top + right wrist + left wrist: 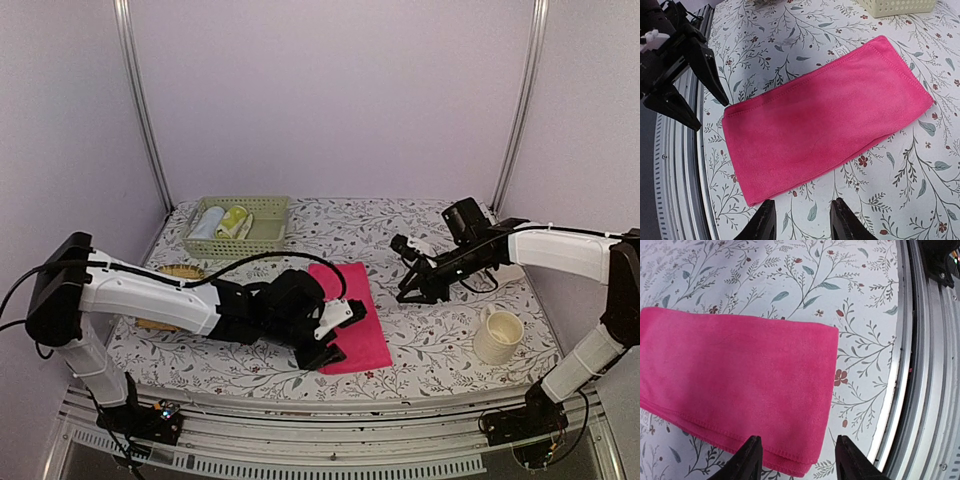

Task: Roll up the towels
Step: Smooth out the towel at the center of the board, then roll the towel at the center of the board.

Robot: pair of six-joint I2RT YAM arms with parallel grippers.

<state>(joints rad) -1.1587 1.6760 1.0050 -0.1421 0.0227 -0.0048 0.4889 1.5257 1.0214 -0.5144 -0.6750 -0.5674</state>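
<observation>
The pink towel lies flat and unrolled on the floral table, long axis running away from me. It also shows in the left wrist view and in the right wrist view. My left gripper is open and empty, jaws spread over the towel's near left corner. My right gripper is open and empty above the bare table just right of the towel. I cannot pick out the cream-white towel for sure.
A pale green basket at the back left holds a whitish roll and a yellowish roll. A straw mat lies partly under my left arm. A cream mug stands at the front right. The metal table rail runs close to the towel's near end.
</observation>
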